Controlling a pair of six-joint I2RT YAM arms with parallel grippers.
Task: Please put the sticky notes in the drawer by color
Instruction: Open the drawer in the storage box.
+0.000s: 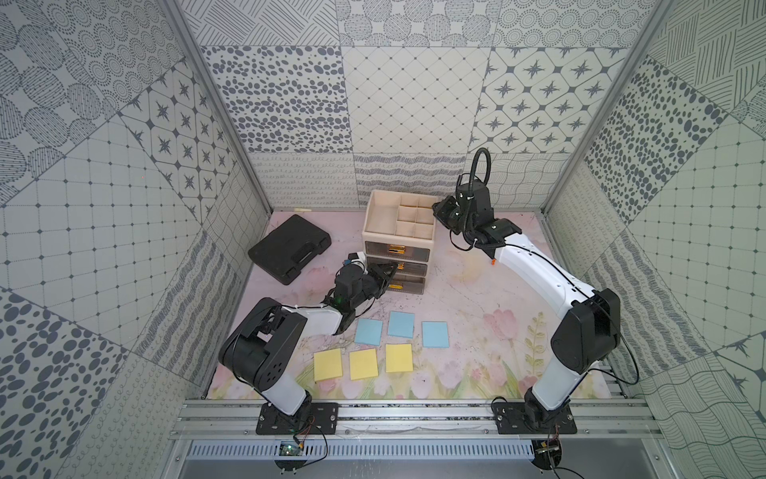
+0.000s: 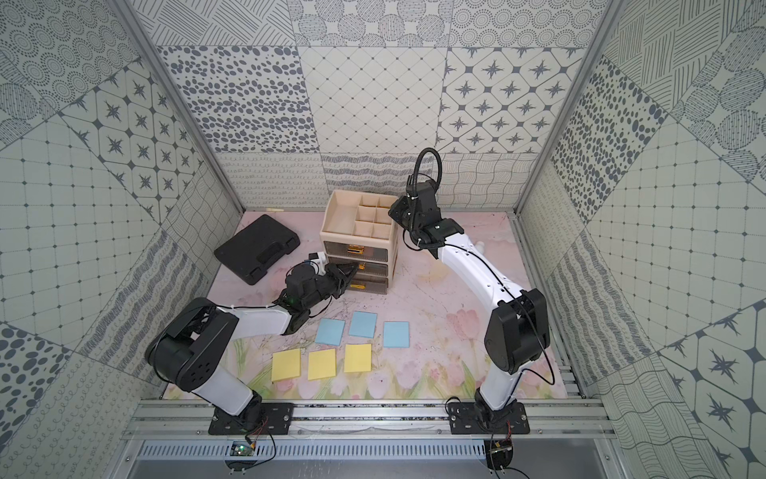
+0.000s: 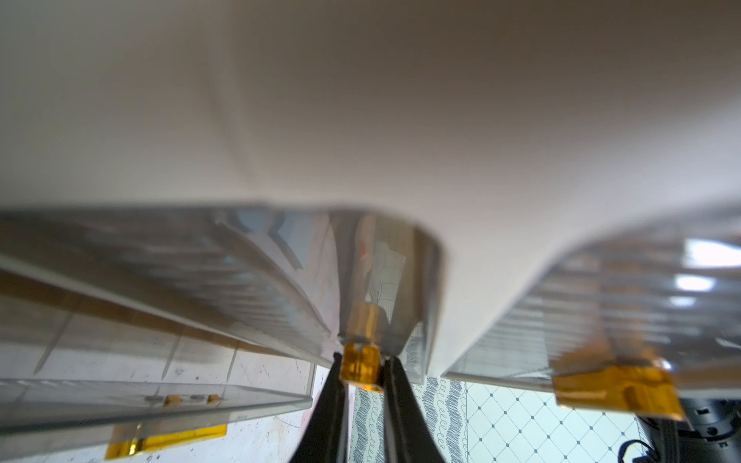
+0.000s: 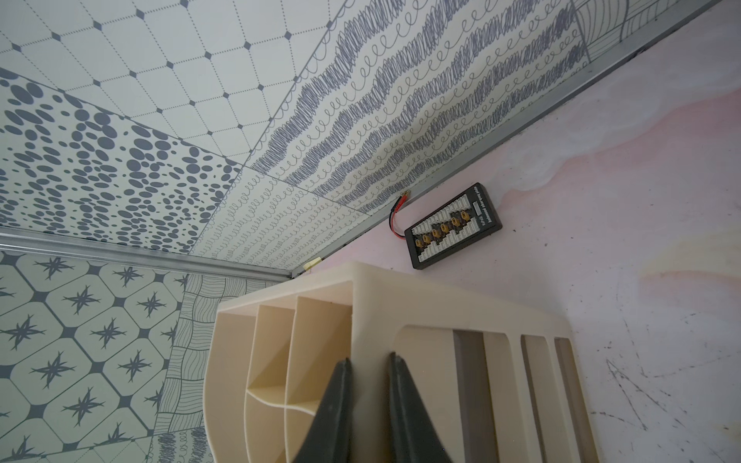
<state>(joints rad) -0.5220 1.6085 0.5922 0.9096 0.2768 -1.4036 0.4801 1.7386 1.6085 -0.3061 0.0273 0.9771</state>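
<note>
Six sticky notes (image 1: 401, 324), three blue and three yellow, lie on the table (image 1: 476, 290) before the drawer (image 1: 398, 241) while our left gripper (image 3: 363, 358) pinches its middle gold handle (image 3: 361, 373) and our right gripper (image 4: 369, 358) clamps its tray wall (image 4: 369, 320), so we judge most sorting remains.

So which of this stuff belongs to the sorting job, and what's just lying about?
Job: three blue sticky notes, three yellow sticky notes, drawer cabinet, middle drawer's gold handle.
Lying about: black case, black connector board.
</note>
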